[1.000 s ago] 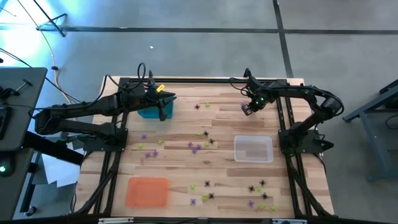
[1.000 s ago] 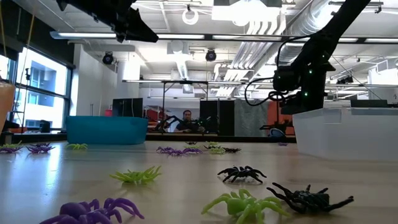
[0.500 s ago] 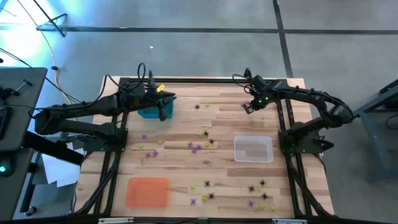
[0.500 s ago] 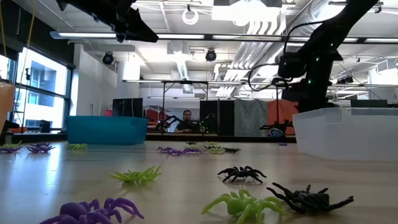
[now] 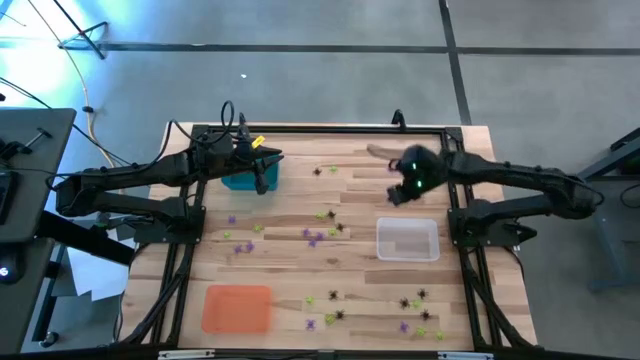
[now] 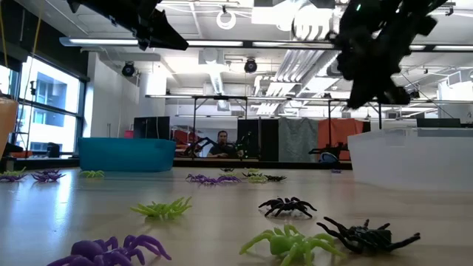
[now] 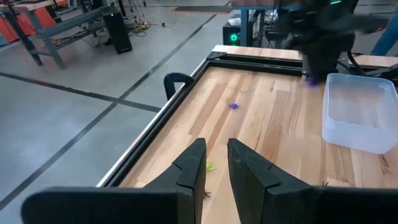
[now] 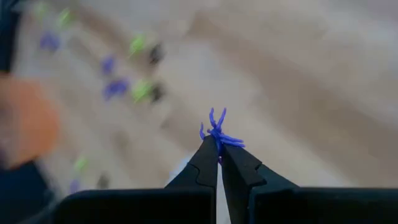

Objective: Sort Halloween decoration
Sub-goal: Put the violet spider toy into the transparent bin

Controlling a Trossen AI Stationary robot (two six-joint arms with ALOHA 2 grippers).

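Note:
Many tiny black, yellow-green and purple spiders lie scattered on the wooden table (image 5: 300, 195), in a middle cluster (image 5: 320, 235) and a near-right cluster (image 5: 415, 315). My right gripper (image 5: 400, 195) hangs in the air just beyond the far edge of the clear tray (image 5: 407, 240), shut on one purple spider (image 8: 217, 134). My left gripper (image 5: 262, 172) hovers over the right end of the teal tray (image 5: 238, 181); in the left wrist view its fingers (image 7: 214, 165) stand a narrow gap apart and hold nothing. My right gripper pinches the purple spider between its two fingertips (image 8: 210, 152), only at their free ends. The spider's body and legs (image 8: 219, 124) stick out beyond the tips. It is lifted clear of the table.
An orange tray (image 5: 238, 308) lies at the near left. The clear tray (image 6: 414, 159) stands right and the teal tray (image 6: 126, 155) far left in the low view. Black frame rails run along both sides of the table. A person (image 6: 222, 144) sits in the room behind.
My right gripper has swung from near the table's far edge toward the near edge and the clear tray, rising as it went and staying shut on the purple spider. The left arm has kept still.

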